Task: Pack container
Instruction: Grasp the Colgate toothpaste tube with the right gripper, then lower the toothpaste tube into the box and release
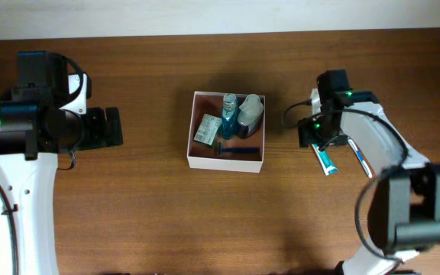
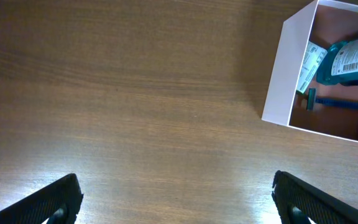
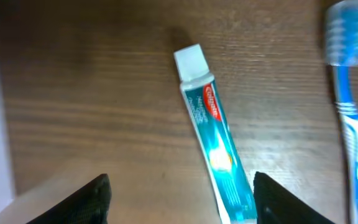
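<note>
Right wrist camera: I am hovering the right gripper (image 3: 179, 199), jaws spread wide and empty, over the toothpaste tube (image 3: 207, 143), which is lying beside the toothbrush (image 3: 347, 124). I am lining up to straddle the tube. The container (image 1: 226, 162) is sitting mid-table, already holding toiletries (image 1: 231, 122). The left gripper (image 2: 176, 196) is hanging aside, jaws likewise spread, leaving room.

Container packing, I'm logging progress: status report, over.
Left end effector open, over brown wooden table. Right end effector open, above teal-and-white toothpaste tube. White-walled square container part packed; tube and blue toothbrush outside. Nothing blocking tube.
</note>
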Available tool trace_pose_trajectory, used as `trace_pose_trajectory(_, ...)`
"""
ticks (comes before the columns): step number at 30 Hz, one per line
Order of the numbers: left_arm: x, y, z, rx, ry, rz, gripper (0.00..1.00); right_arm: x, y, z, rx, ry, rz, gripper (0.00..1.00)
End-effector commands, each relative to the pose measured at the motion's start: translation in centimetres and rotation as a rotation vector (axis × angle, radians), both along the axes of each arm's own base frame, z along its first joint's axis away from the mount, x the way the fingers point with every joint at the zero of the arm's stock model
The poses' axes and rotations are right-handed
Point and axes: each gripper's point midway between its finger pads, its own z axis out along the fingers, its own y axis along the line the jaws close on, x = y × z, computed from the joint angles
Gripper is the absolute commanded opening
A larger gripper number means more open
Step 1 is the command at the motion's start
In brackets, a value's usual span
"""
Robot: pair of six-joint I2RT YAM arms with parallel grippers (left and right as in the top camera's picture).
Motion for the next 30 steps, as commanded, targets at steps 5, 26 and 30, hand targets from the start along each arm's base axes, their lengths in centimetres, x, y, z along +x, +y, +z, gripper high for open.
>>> trace_pose_trajectory(5,-0.2,0.2,0.7,0.01,-0.022,0.0,0.99,-0.4,-1.6,-4.6,-0.028,0.099,-0.022,0.56)
trace_pose_trajectory(26,-0.2,0.2,0.7,0.01,-0.022,0.0,0.99,-2.6,11.2,15.4,0.268,-0.305,0.315,0.04)
trace_pose_trajectory(30,-0.2,0.2,0.7,0.01,-0.022,0.0,0.99,-5.7,18.1,19.2,0.256,-0.47,0.699,0.04)
